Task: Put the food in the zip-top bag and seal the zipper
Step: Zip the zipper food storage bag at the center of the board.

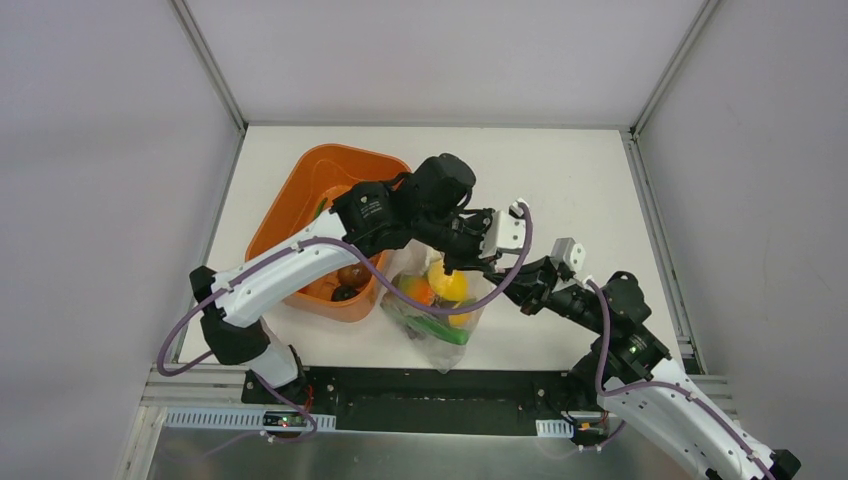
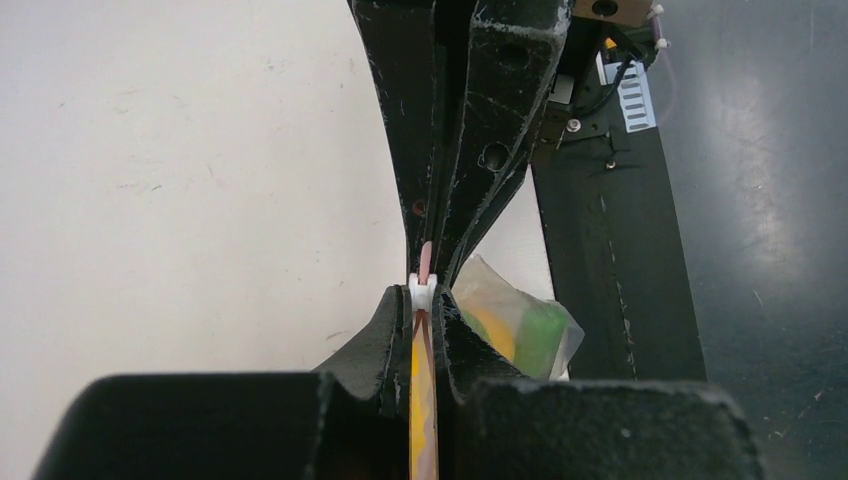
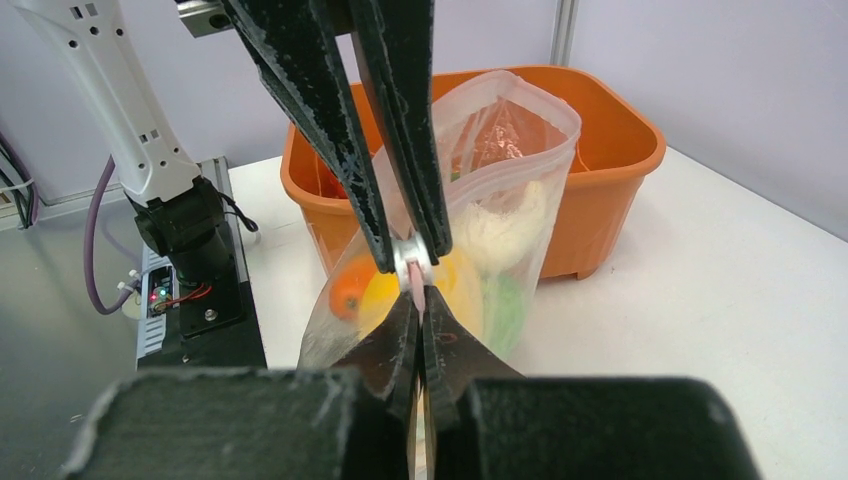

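The zip-top bag (image 3: pixel 500 160) is standing on the desk (image 3: pixel 700 330) just beside the orange basket (image 3: pixel 610 170), holding yellow, orange and green food (image 1: pixel 448 283). At the bag end farthest from the basket, the left end effector (image 3: pixel 410 250) and right end effector (image 3: pixel 418 310) are meeting tip to tip. The left is pinching the white slider, and the right is fully closed on the pink zipper (image 2: pixel 424 262).

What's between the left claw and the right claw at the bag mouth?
Just the zipper and its white slider, seen in both wrist views.
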